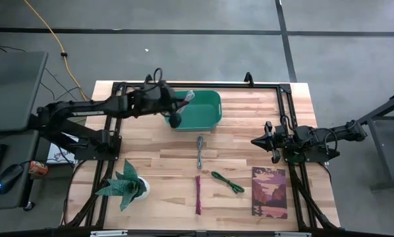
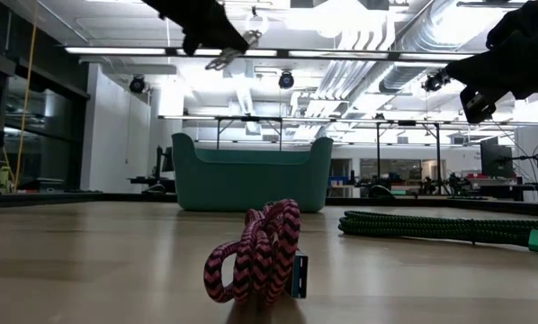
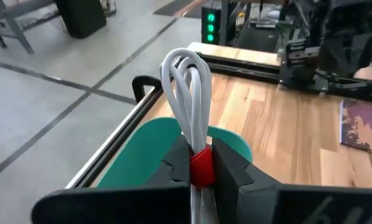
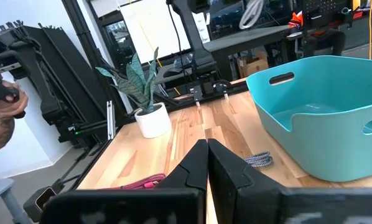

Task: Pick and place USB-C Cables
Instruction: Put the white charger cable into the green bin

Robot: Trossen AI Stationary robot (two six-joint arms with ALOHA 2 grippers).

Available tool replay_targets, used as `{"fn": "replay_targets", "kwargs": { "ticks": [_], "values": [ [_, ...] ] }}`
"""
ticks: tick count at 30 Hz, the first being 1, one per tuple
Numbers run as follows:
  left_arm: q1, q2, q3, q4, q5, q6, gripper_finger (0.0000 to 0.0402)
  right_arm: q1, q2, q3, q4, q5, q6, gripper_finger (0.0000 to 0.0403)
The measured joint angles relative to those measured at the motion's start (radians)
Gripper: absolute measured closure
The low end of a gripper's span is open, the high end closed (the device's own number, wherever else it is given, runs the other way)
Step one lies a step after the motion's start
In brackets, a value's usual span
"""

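Left gripper [image 3: 201, 165]: we see it over the green bin's [image 1: 207, 115] left rim, fingers clamped on the white cable bundle with red band [image 3: 189, 106], loops sticking out past the fingertips.
Right gripper [image 4: 206, 163]: waits at the table's right side behind the picture book [image 1: 269, 192]; we see its fingers pressed together, holding nothing.
Grey cable [image 1: 200, 152]: on the wood just in front of the bin.
Maroon cable [image 1: 198, 194]: lies near the front edge, in line with the grey one.
Green cable [image 1: 227, 182]: lies at a slant between the maroon cable and the book.
Potted plant [image 1: 126, 186]: front left of the table.
Person: a hand [image 4: 2, 118] shows beyond the table in the right wrist view.
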Motion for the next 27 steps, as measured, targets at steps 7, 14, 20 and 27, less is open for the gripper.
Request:
{"fn": "replay_targets", "kwargs": {
  "ticks": [7,14,20,27],
  "values": [
    [0.035,0.109,0.03,-0.019,0.014,0.0,0.0396,0.0,0.0,0.0,0.0,0.0,0.0,0.0402],
    [0.058,0.288,0.03,-0.036,0.011,-0.037,0.0396,0.0,0.0,0.0,0.0,0.0,0.0,0.0402],
    [0.075,0.445,0.029,-0.005,-0.01,-0.062,0.0396,0.0,0.0,0.0,0.0,0.0,0.0,0.0402],
    [0.091,0.566,0.029,0.02,-0.006,-0.065,0.0396,0.0,0.0,0.0,0.0,0.0,0.0,0.0402]
  ]
}}
